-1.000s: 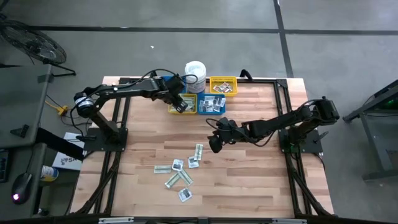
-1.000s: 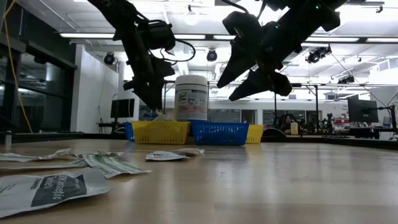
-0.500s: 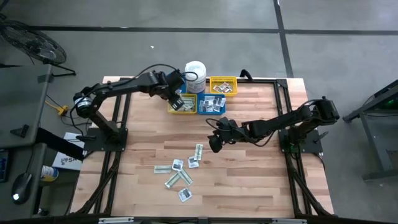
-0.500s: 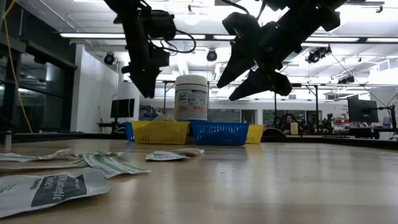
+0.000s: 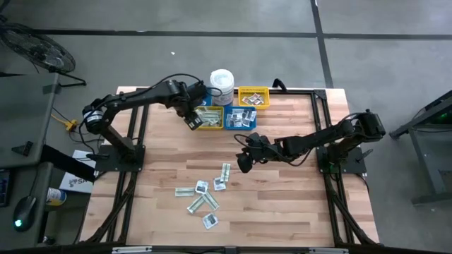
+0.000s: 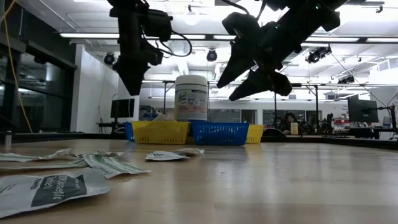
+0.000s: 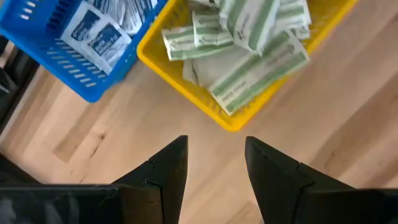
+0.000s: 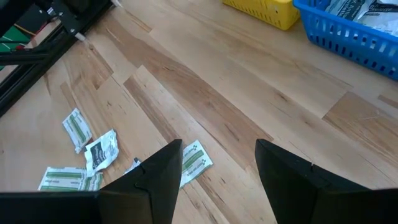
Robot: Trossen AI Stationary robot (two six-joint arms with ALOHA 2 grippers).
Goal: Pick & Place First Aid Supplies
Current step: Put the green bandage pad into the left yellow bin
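The first aid supplies lie partly loose on the table: green-and-white strips and white squares point(image 5: 203, 195), with one strip point(image 8: 196, 160) just below my right gripper point(image 8: 217, 152). That gripper hangs open above the table's middle point(image 5: 242, 164) and holds nothing. More strips fill a yellow bin point(image 7: 249, 56), and white packets fill the blue bin point(image 7: 74, 37) beside it. My left gripper point(image 7: 214, 146) is open and empty. It hangs above the table beside the yellow bin's near left corner point(image 5: 192, 121) and points steeply down.
A white lidded tub point(image 5: 222, 80) stands at the far edge behind the bins, with a second yellow bin point(image 5: 253, 97) to its right. Black frame rails point(image 5: 134, 141) run along the table's left and right sides. Bare wood lies between the bins and the loose packets.
My left gripper has risen from the yellow bin and drawn toward the table's left edge, tipping to point more steeply down. My right gripper has kept still.
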